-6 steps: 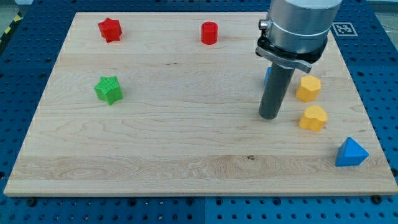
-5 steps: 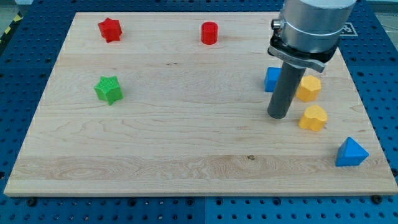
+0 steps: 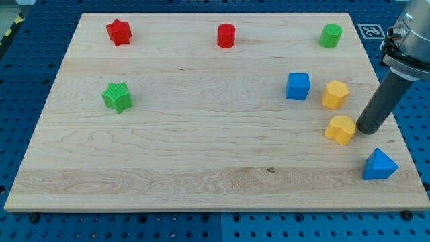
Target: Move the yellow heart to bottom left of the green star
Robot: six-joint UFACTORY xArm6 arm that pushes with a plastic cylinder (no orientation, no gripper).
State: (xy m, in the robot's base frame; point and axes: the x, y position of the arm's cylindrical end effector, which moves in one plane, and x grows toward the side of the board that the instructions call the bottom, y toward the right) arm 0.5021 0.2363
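Yellow heart (image 3: 340, 129) sits near right on the desk (image 3: 201, 168); my tip (image 3: 367, 129), a bare rod holding nothing, touches its right side, ready to push left toward green star (image 3: 117, 97).

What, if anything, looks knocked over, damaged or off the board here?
Nothing stands out. All eight blocks sit flat on the board, none stacked or over an edge. My tip stands just to the view's right of the yellow heart, far from the green star.
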